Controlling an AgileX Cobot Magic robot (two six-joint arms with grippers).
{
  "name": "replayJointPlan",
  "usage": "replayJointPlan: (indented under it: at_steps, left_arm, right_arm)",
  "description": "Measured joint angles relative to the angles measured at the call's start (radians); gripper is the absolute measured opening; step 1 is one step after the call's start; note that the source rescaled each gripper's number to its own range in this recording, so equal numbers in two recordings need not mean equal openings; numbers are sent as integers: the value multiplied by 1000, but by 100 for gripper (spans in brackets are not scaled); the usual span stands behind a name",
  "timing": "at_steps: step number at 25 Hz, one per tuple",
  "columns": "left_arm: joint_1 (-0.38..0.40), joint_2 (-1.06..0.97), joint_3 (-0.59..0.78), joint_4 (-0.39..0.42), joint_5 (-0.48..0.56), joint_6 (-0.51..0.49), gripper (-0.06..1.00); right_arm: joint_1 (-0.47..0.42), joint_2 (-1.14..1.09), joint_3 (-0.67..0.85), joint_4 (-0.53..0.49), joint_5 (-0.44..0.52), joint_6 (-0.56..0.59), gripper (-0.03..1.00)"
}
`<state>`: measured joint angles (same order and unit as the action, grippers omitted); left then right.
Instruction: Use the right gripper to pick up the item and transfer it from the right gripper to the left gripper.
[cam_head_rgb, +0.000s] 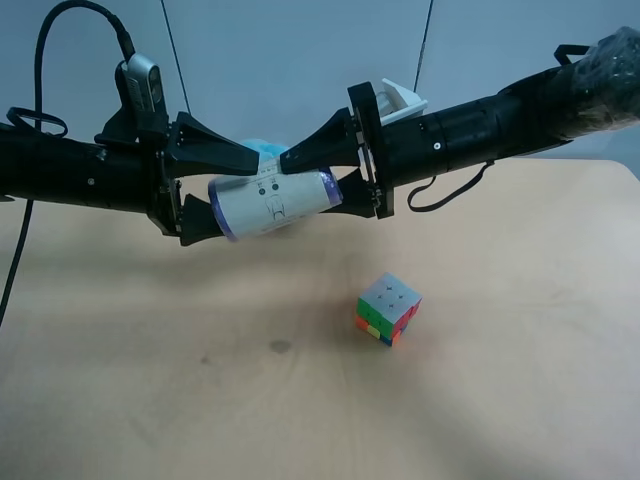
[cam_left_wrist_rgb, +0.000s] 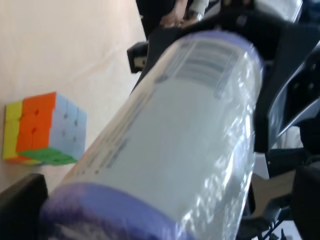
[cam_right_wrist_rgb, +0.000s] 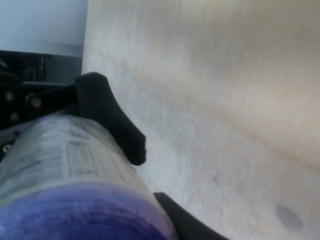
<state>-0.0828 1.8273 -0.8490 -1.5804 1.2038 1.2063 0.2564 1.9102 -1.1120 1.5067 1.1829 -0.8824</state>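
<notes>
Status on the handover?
Right gripper shut on the item, mid-air. Left gripper straddles its other end, grip unconfirmed. Cube on table below, clear of both.

Left arm (cam_head_rgb: 70, 170): matt black tube with a few tiny pale screws along its side
Right arm (cam_head_rgb: 480, 125): glossy black cylinder with one small bright dot; its far end looks wrapped in a crinkly black cover (cam_head_rgb: 605, 75)
Left gripper (cam_head_rgb: 245, 195): two black wedge fingers tapering to points, on a flat black plate
Right gripper (cam_head_rgb: 310, 180): the same pointed black pair, with small silver screws on the frame behind
Camera module (cam_head_rgb: 140, 85): grey-silver, rounded, on the left wrist
Cable (cam_head_rgb: 45, 60): thick and black, arching out of the module's top
White part (cam_head_rgb: 405, 100): angular bracket on the right wrist
Thin loop (cam_head_rgb: 450, 190): slim black cord under the right arm
</notes>
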Motion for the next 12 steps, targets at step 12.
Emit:
replayJointPlan:
  at_steps: [12]
  left_arm:
    - [0, 5, 0, 13, -7, -14, 25]
  right_arm:
    - [0, -1, 0, 3, 8, -13, 0]
